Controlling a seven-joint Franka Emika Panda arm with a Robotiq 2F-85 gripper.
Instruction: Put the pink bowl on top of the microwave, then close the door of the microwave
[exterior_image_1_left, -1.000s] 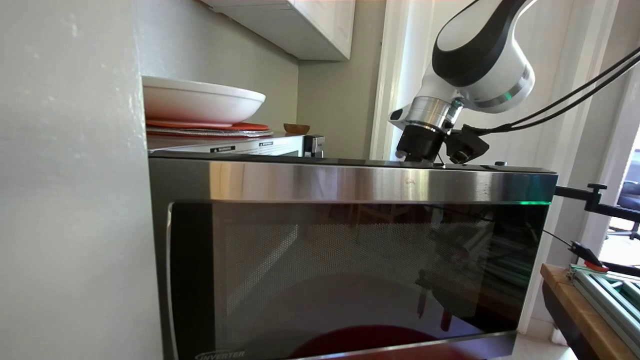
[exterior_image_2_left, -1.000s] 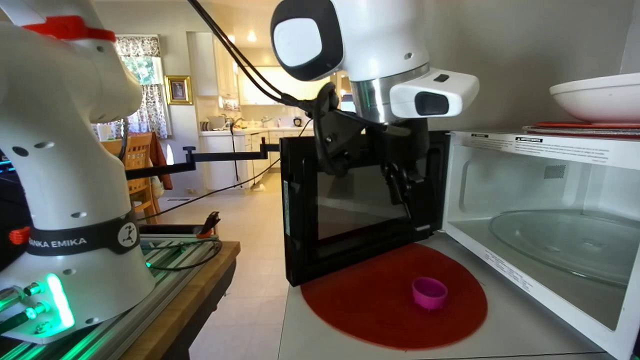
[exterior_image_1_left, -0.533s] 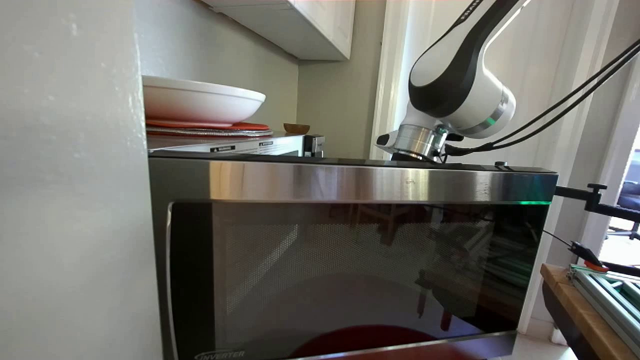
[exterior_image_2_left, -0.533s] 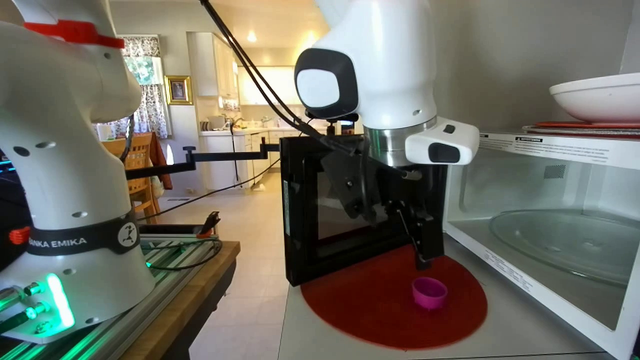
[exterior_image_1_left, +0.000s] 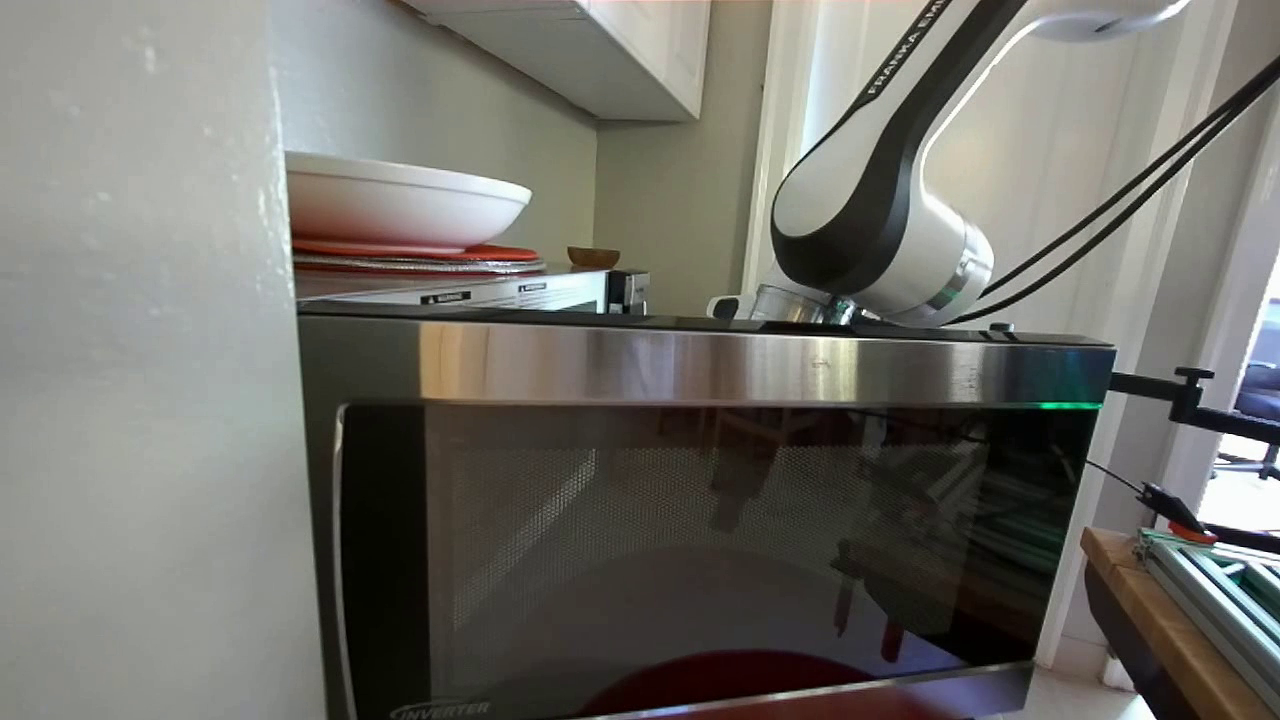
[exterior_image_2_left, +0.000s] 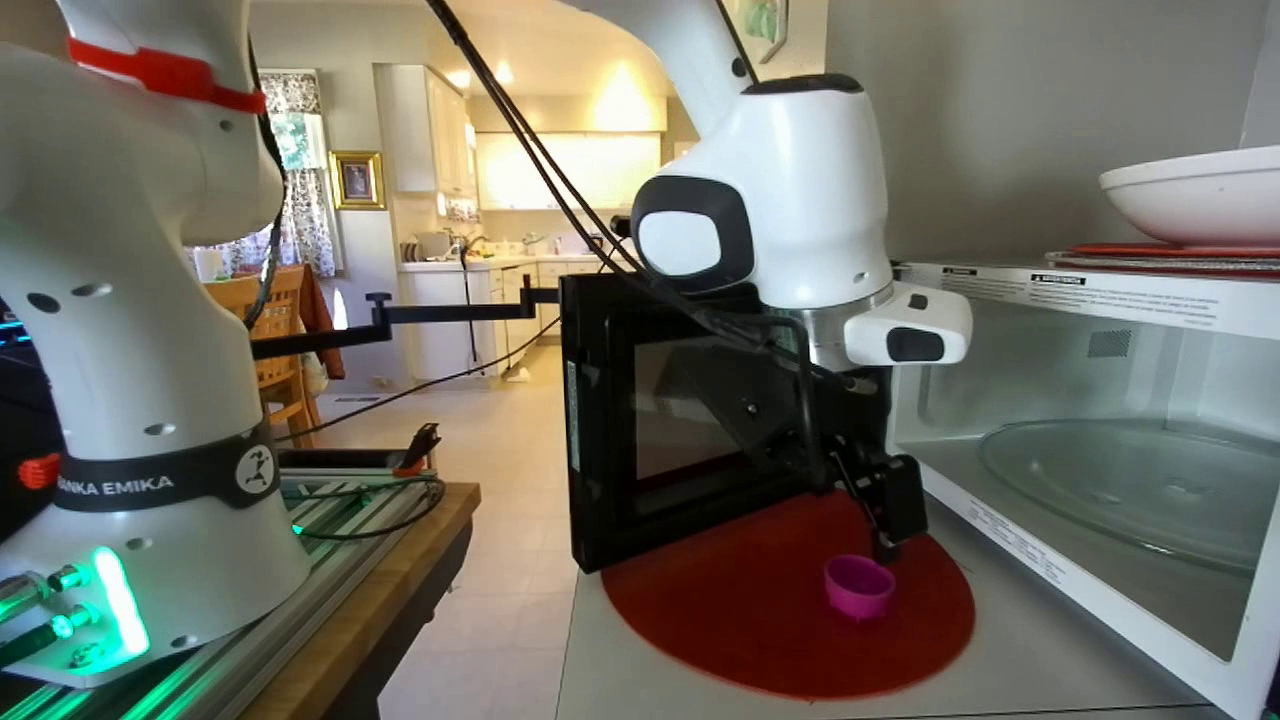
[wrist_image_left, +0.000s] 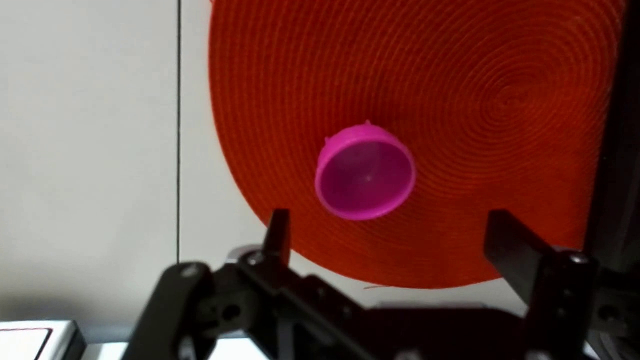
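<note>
Wrist view shows the gripper (wrist_image_left: 390, 217) with its jaws released, wide apart, near the pink bowl (wrist_image_left: 365, 172), which rests upright on the red mat (wrist_image_left: 500, 150). In an exterior view, the microwave (exterior_image_2_left: 1040, 380) is at the right, its door (exterior_image_2_left: 670, 410) opened at the far side of the mat.

white arm (exterior_image_2_left: 820, 200), black cables (exterior_image_2_left: 452, 27), red strap (exterior_image_2_left: 165, 73), black fingers (wrist_image_left: 520, 252).

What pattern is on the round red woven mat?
Fine concentric rings; the mat shows them best in the wrist view.
</note>
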